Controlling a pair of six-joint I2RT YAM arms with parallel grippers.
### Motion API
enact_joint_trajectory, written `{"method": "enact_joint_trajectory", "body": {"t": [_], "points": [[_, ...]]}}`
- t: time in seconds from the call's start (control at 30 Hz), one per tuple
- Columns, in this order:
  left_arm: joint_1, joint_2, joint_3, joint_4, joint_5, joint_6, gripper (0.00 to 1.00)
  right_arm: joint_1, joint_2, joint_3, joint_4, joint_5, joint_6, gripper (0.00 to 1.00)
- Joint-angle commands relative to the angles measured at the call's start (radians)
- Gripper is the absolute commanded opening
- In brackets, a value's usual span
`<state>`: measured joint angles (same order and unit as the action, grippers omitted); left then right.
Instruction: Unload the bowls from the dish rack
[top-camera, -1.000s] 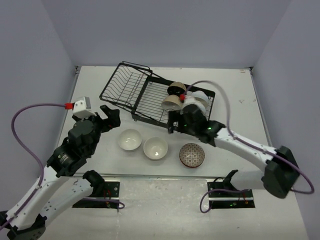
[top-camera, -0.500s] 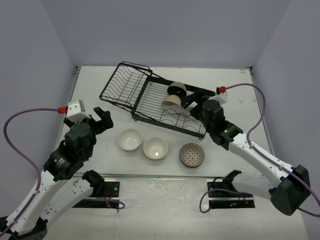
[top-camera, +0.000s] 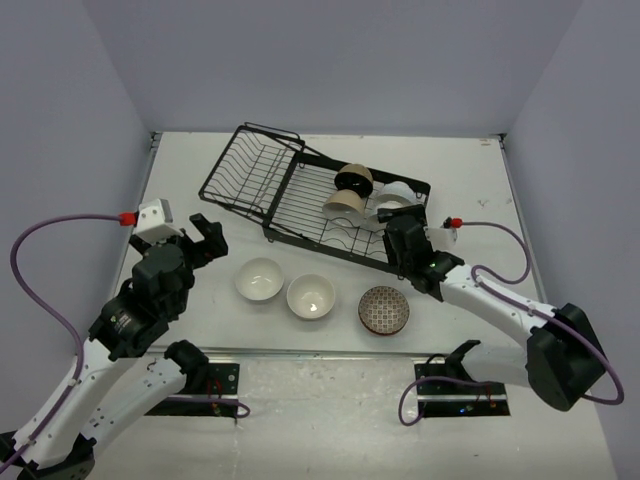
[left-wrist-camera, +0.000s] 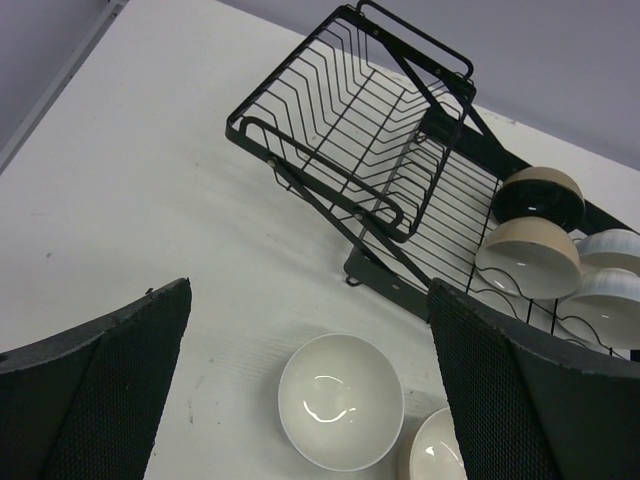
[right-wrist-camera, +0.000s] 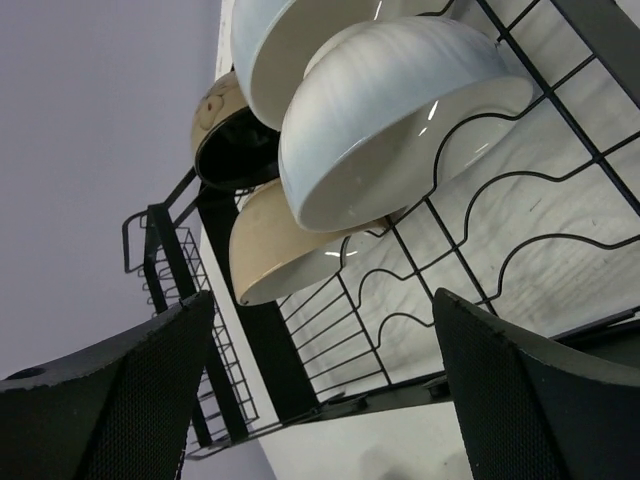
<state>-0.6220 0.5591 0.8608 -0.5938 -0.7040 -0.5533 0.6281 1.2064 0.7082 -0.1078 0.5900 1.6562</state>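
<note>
Both pairs of jaws gape empty. Four bowls (top-camera: 345, 203) lean in the right end of the rack (top-camera: 250, 170); three sit on the surface (top-camera: 470, 180) before it. I'd straddle the nearest white bowl (right-wrist-camera: 390, 110) squarely at its rim with the right jaws before closing.

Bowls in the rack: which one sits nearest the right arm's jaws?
The front white bowl, directly ahead of them; the other white bowl, beige bowl and black-inside bowl stand farther away.

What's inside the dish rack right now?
The rack holds, on its flat section, a black-inside bowl, a beige bowl and two white bowls. Its tilted basket shows only wire. From above, the right gripper covers its near corner.
</note>
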Motion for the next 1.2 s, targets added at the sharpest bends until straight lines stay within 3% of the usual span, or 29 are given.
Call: {"method": "enact_joint_trajectory", "body": {"t": [0.0, 0.23, 0.47, 0.63, 0.73, 0.8, 0.83, 0.97, 1.17], "points": [[0.008, 0.001, -0.003, 0.011, 0.004, 0.036, 1.00, -0.002, 0.027, -0.026, 0.083, 0.094, 0.108, 0.89], [0.008, -0.001, -0.006, 0.015, 0.021, 0.044, 1.00, -0.062, 0.108, -0.124, 0.474, 0.071, -0.053, 0.80], [0.008, -0.008, -0.014, 0.026, 0.040, 0.053, 1.00, -0.090, 0.229, -0.096, 0.614, 0.014, -0.148, 0.78], [0.007, -0.013, -0.017, 0.031, 0.047, 0.056, 1.00, -0.088, 0.286, -0.147, 0.759, 0.027, -0.113, 0.64], [0.008, -0.014, -0.019, 0.034, 0.054, 0.061, 1.00, -0.088, 0.312, -0.147, 0.787, 0.039, -0.110, 0.51], [0.007, -0.014, -0.019, 0.037, 0.057, 0.064, 1.00, -0.088, 0.328, -0.150, 0.798, 0.044, -0.104, 0.33], [0.008, -0.016, -0.019, 0.037, 0.055, 0.064, 1.00, -0.088, 0.331, -0.148, 0.801, 0.047, -0.102, 0.30], [0.008, -0.014, -0.019, 0.037, 0.060, 0.067, 1.00, -0.088, 0.344, -0.150, 0.798, 0.047, -0.099, 0.29], [0.008, -0.014, -0.019, 0.040, 0.066, 0.070, 1.00, -0.088, 0.355, -0.150, 0.790, 0.067, -0.099, 0.20]]}}
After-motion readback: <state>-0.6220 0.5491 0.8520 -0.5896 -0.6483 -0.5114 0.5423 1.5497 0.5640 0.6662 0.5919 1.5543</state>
